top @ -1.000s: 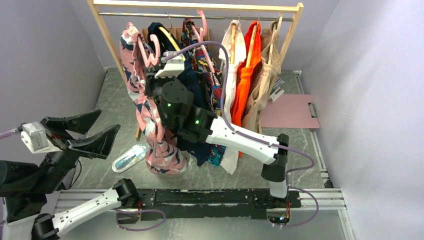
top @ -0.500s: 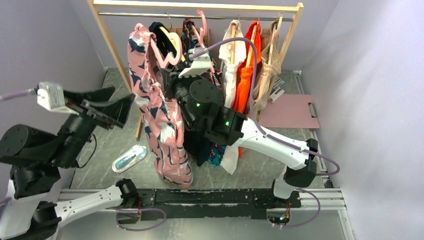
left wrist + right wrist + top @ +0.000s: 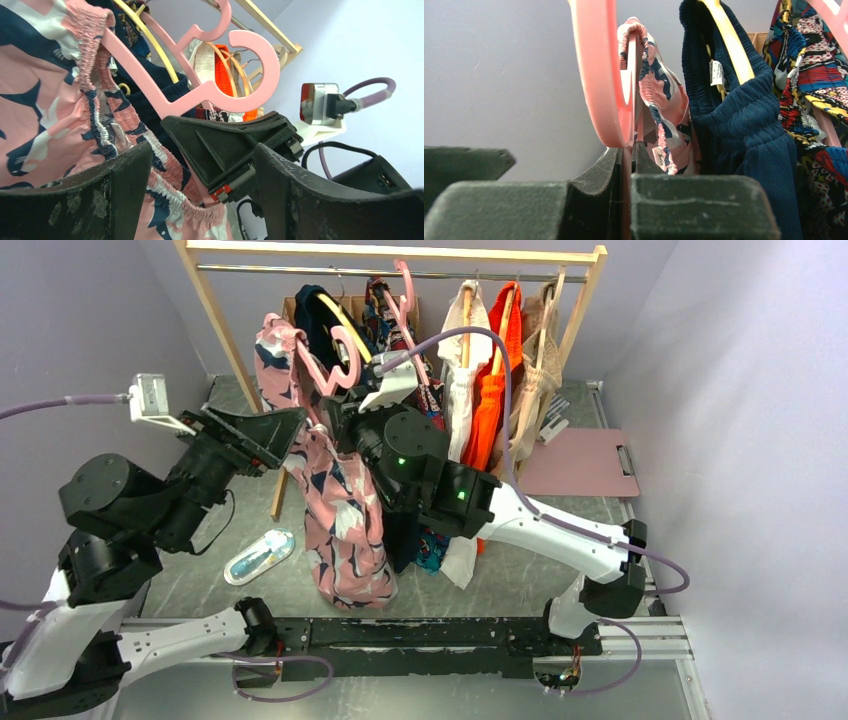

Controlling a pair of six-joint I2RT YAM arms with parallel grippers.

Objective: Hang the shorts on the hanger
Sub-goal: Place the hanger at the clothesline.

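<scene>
The pink wave-print shorts (image 3: 340,520) hang by their gathered waistband from one shoulder of the pale-pink hanger (image 3: 335,355), in front of the rack. My right gripper (image 3: 352,400) is shut on the hanger's lower part. The right wrist view shows the pink plastic (image 3: 599,75) pinched between the right gripper (image 3: 628,155) jaws, the shorts (image 3: 664,100) beyond. My left gripper (image 3: 285,435) is open at the shorts' upper left. In the left wrist view its fingers (image 3: 202,165) straddle the waistband (image 3: 165,165) and the right gripper's tip (image 3: 235,145), below the hanger (image 3: 200,95).
A wooden clothes rack (image 3: 400,252) carries navy shorts on a yellow-edged hanger (image 3: 335,315), a multicolour garment (image 3: 432,410), white, orange (image 3: 495,390) and beige clothes. A pink clipboard (image 3: 580,462) lies at the right. A small blue-white object (image 3: 258,557) lies on the table near the shorts' hem.
My left arm has risen and swung right, up to the shorts, its jaws narrowing a little. The right arm has shifted the hanger and shorts rightward.
</scene>
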